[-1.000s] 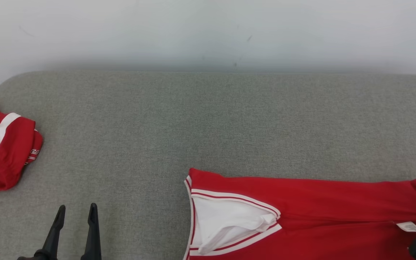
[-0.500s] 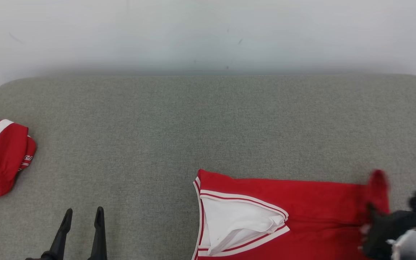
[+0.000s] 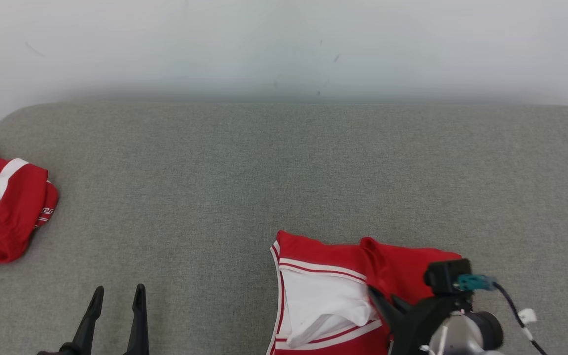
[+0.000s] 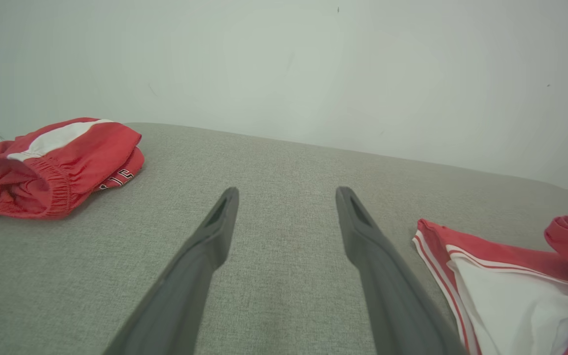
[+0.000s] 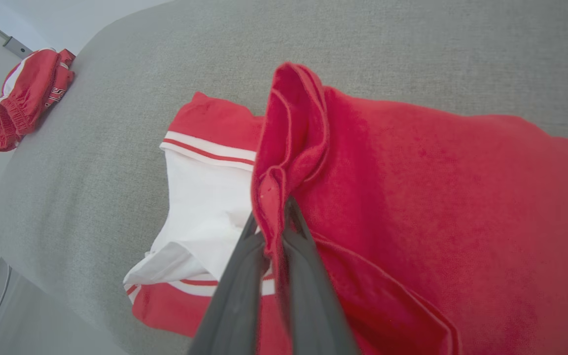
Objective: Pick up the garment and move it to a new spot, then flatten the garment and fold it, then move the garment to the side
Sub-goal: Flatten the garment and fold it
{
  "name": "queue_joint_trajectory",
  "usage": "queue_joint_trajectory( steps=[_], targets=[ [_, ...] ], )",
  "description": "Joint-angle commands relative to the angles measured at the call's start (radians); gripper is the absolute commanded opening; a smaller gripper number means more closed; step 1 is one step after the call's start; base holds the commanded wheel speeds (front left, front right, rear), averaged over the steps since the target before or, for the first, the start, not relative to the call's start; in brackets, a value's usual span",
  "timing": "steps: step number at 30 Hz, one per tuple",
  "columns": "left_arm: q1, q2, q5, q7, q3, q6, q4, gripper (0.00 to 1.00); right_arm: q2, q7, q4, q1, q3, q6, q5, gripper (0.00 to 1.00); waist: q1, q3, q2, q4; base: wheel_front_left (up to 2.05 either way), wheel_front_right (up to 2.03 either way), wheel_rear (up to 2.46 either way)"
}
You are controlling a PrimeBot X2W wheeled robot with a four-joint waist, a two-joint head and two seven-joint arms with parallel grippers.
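Fold step, judged from cloth already doubled over itself. The right gripper is pinched tight on a bunched edge of the red jersey and holds it raised above the jersey's own body. The jersey lies near the front right of the grey upholstered surface. The left gripper hovers empty with its fingers spread wide, well apart from the jersey. Red shorts lie at the far left. The next move probably calls for carrying the held edge toward the white-trimmed opening, laying it level, and releasing without dragging the lower layer.
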Motion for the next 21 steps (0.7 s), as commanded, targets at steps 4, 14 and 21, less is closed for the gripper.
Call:
queue_joint_trajectory(
  steps=[4, 14, 21],
  targets=[
    [-0.014, 0.006, -0.005, -0.008, -0.004, 0.002, 0.009, 1.0, -0.001, -0.003, 0.036, -0.065, 0.072, -0.002, 0.002, 0.0, 0.0, 0.005, -0.0001, 0.004, 0.0, 0.0, 0.0],
    [-0.035, 0.002, -0.006, -0.018, -0.028, -0.008, 0.047, 1.0, -0.001, -0.007, 0.187, -0.199, 0.258, -0.002, 0.046, 0.0, 0.0, 0.004, -0.0001, 0.033, 0.0, 0.0, 0.0],
    [-0.024, 0.01, -0.017, -0.028, -0.028, -0.015, 0.065, 1.0, -0.001, -0.032, 0.263, -0.225, 0.257, -0.002, 0.032, 0.41, 0.0, 0.0, -0.0001, 0.059, 0.0, 0.0, 0.0]
  ],
)
